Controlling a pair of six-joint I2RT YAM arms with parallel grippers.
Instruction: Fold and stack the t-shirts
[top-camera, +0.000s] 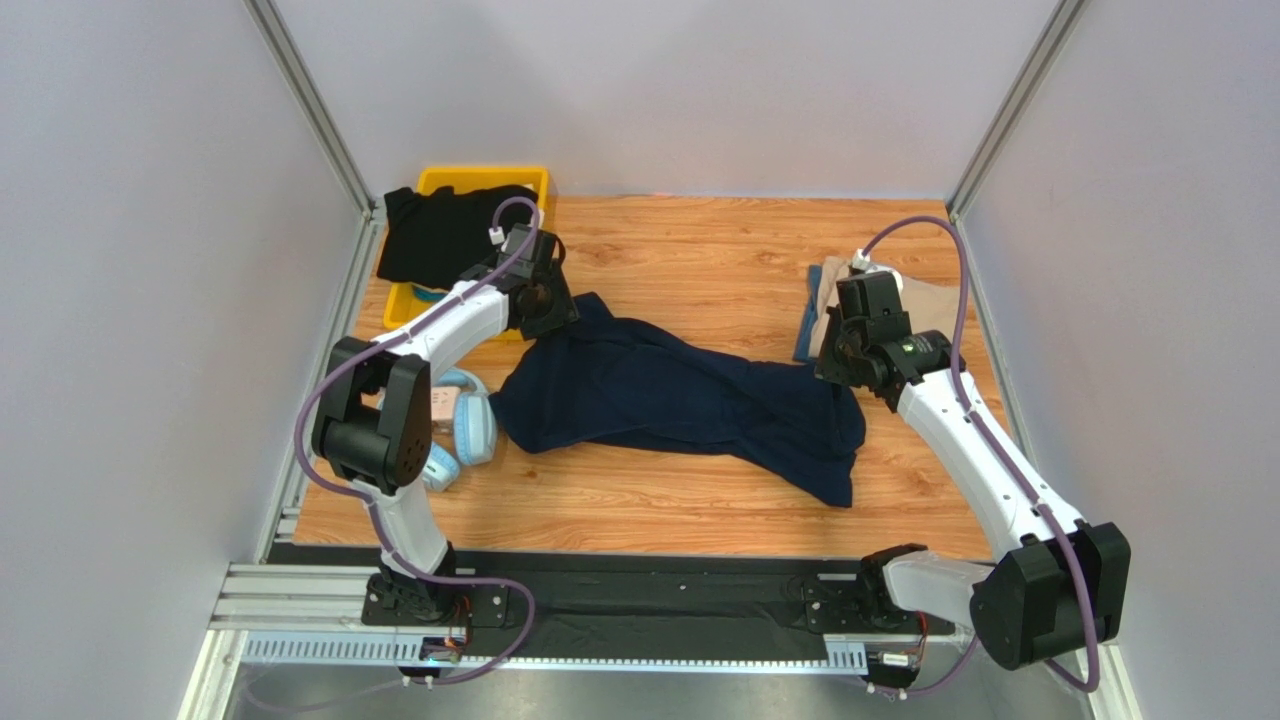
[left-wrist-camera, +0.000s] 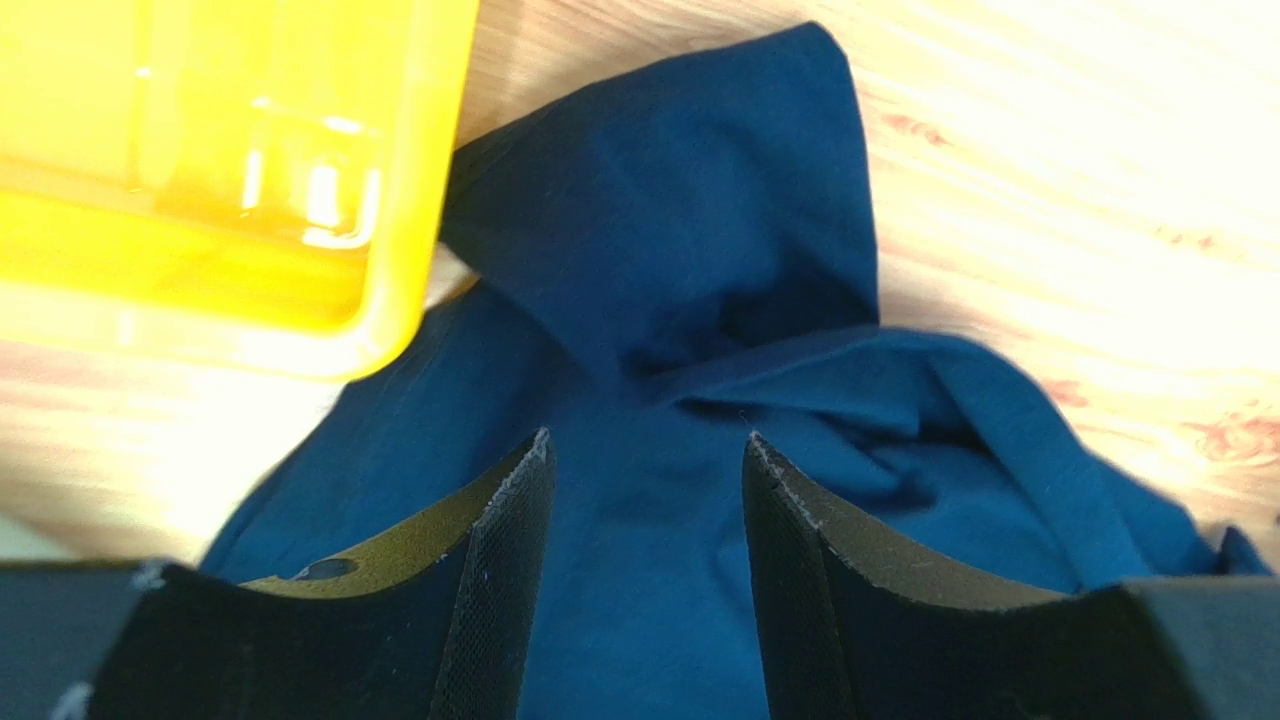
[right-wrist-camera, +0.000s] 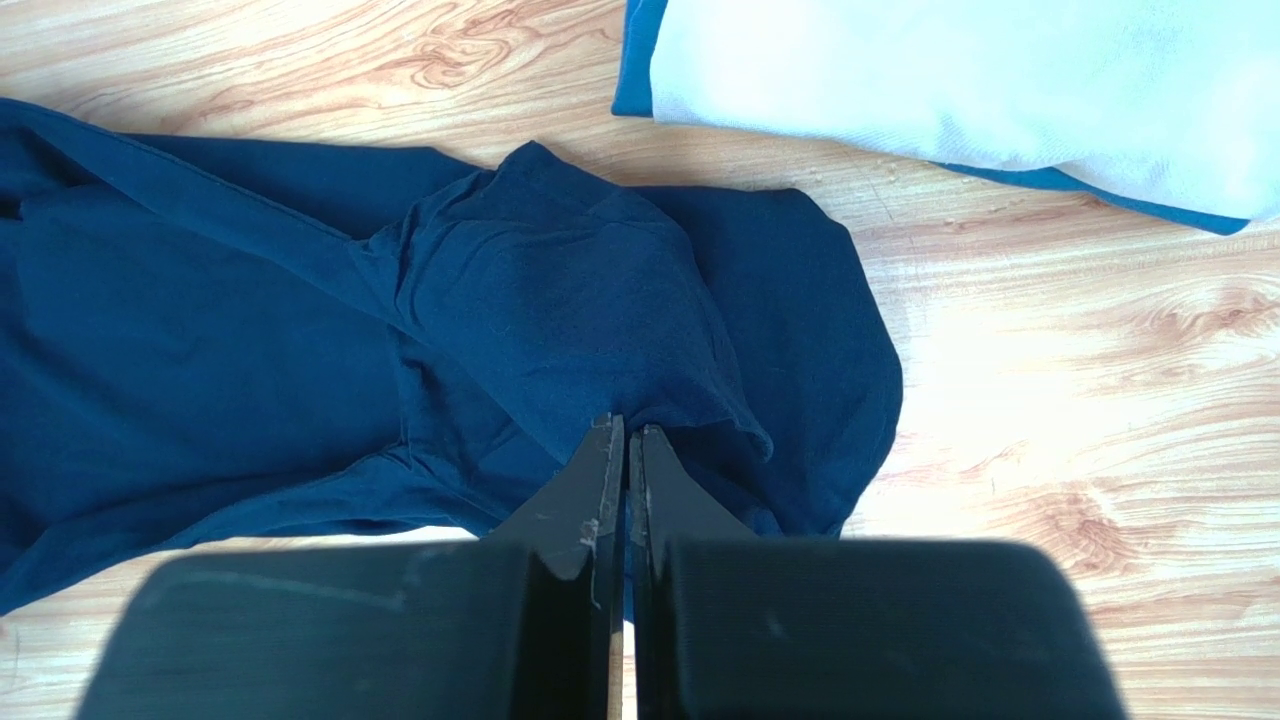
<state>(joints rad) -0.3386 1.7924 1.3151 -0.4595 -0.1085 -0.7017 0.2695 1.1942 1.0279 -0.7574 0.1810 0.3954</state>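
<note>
The dark navy t-shirt (top-camera: 676, 398) lies crumpled across the middle of the wooden table. My left gripper (top-camera: 546, 308) hovers open over its upper left corner; in the left wrist view the gripper (left-wrist-camera: 643, 443) has navy cloth (left-wrist-camera: 676, 255) below the jaws and nothing between them. My right gripper (top-camera: 842, 368) is at the shirt's right end, and the right wrist view shows this gripper (right-wrist-camera: 624, 431) shut on a bunched fold of the navy shirt (right-wrist-camera: 571, 300). The tan t-shirt (top-camera: 924, 308) lies folded at the back right. The black t-shirt (top-camera: 436, 233) hangs over the yellow bin.
The yellow bin (top-camera: 526, 183) stands at the back left, close to my left gripper; its corner shows in the left wrist view (left-wrist-camera: 226, 180). Light blue headphones (top-camera: 458, 420) lie left of the navy shirt. A blue cloth edge (top-camera: 812, 308) sits under the tan shirt. Frame posts stand at the back corners.
</note>
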